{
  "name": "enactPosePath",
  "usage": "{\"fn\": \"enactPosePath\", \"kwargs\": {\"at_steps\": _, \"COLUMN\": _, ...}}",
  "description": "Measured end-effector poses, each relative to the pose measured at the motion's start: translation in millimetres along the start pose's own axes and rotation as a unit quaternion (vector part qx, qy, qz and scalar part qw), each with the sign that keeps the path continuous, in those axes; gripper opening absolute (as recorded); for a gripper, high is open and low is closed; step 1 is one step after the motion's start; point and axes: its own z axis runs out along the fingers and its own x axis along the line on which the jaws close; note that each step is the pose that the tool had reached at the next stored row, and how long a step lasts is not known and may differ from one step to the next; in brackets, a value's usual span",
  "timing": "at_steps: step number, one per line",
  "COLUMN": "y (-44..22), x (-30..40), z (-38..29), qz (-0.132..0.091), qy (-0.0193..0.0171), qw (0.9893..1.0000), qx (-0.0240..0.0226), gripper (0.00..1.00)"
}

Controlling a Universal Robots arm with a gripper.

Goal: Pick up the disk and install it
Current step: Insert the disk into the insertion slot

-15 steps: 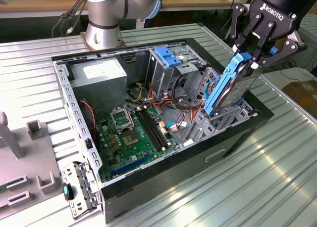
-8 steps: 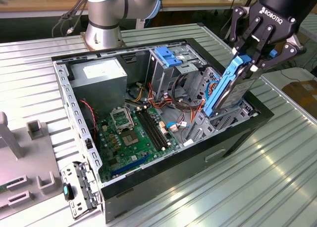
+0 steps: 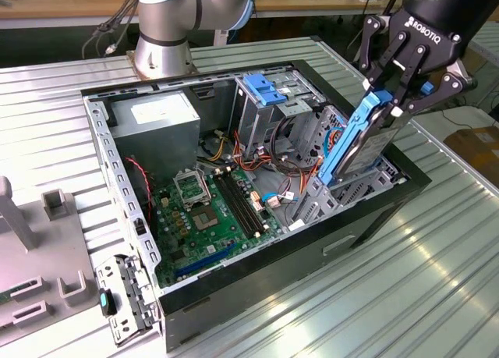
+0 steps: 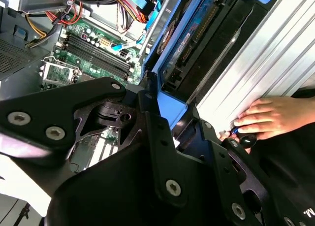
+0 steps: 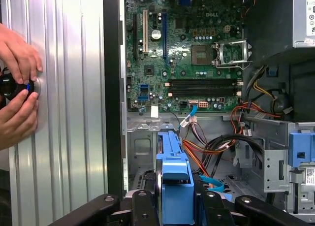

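My gripper (image 3: 394, 101) is shut on the upper end of the disk (image 3: 365, 143), a dark drive framed by bright blue rails. The disk stands steeply tilted at the exterior view's right end of the open computer case (image 3: 366, 217). Its lower end reaches down into the drive bay (image 3: 355, 188) there. In the first wrist view the blue rail of the disk (image 5: 174, 172) runs out from between my black fingers (image 5: 142, 204). In the second wrist view the disk (image 4: 197, 34) extends away from my gripper (image 4: 170, 115) toward the case interior.
Inside the case lie the green motherboard (image 3: 218, 210), a grey power supply box (image 3: 160, 116), a blue latch plate (image 3: 261, 89) and orange and red cables (image 5: 211, 147). A person's hands (image 5: 17, 88) hold a small black object on the ribbed metal table (image 3: 405, 295). Grey fixtures (image 3: 47, 241) stand at the exterior view's left.
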Motion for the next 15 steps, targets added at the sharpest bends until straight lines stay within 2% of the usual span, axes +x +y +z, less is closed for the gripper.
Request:
{"fn": "enactPosePath", "kwargs": {"at_steps": 1, "y": 0.0, "x": 0.0, "z": 0.0, "qz": 0.0, "qy": -0.0003, "qw": 1.0, "qx": 0.0001, "gripper": 0.37}}
{"fn": "enactPosePath", "kwargs": {"at_steps": 3, "y": 0.7, "x": 0.1, "z": 0.2, "qz": 0.0, "qy": -0.0048, "qw": 1.0, "qx": 0.0036, "gripper": 0.37}}
{"fn": "enactPosePath", "kwargs": {"at_steps": 4, "y": 1.8, "x": 0.0, "z": -0.1, "qz": 0.0, "qy": -0.0098, "qw": 0.9999, "qx": 0.0113, "gripper": 0.37}}
{"fn": "enactPosePath", "kwargs": {"at_steps": 7, "y": 2.0, "x": 0.2, "z": 0.0, "qz": 0.0, "qy": -0.0103, "qw": 0.9998, "qx": 0.0147, "gripper": 0.37}}
{"fn": "enactPosePath", "kwargs": {"at_steps": 8, "y": 1.8, "x": 0.2, "z": 0.0, "qz": 0.0, "qy": -0.0103, "qw": 0.9998, "qx": 0.0141, "gripper": 0.37}}
{"fn": "enactPosePath", "kwargs": {"at_steps": 11, "y": -1.4, "x": 0.1, "z": 0.0, "qz": 0.0, "qy": -0.0101, "qw": 0.9999, "qx": 0.0055, "gripper": 0.37}}
{"fn": "enactPosePath", "kwargs": {"at_steps": 15, "y": -2.5, "x": 0.1, "z": 0.0, "qz": 0.0, "qy": -0.0101, "qw": 0.9999, "qx": 0.0053, "gripper": 0.37}}
